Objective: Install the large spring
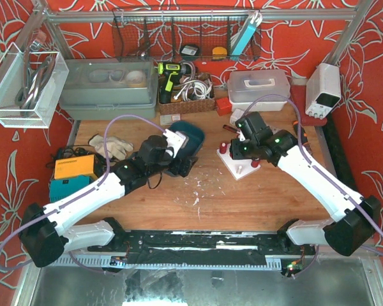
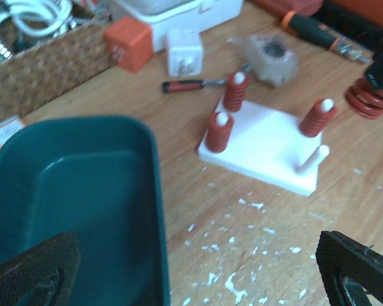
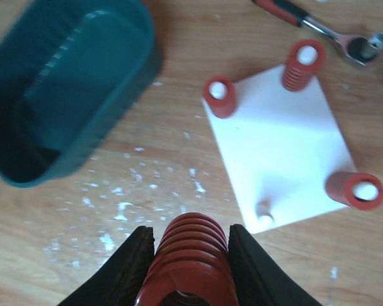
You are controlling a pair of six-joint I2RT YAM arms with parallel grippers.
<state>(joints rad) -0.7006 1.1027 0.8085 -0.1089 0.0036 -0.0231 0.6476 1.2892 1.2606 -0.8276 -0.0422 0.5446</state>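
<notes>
A large red spring [image 3: 191, 252] sits clamped between the two black fingers [image 3: 135, 264] of the right gripper [image 3: 190, 231], which are closed against its coils. Its open end faces down toward the wood table [image 3: 147, 185].

Just ahead of the fingertips and slightly right stands the one bare peg [image 3: 263, 210], at the near corner of a white plate [image 3: 281, 140]. Three smaller red springs already sit on the plate's other pegs, the nearest [image 3: 357, 190] further right of the fingers. A teal tray [image 3: 140, 38] lies ahead and to the left.

The left gripper [image 2: 191, 255] is wide open and holds nothing, well apart from the plate.

Risk: the spring is not over the peg. Lowered off-centre, its rim would likely catch the peg tip and shove or tip the plate, which nothing holds down. A finger might also knock the neighbouring spring.
</notes>
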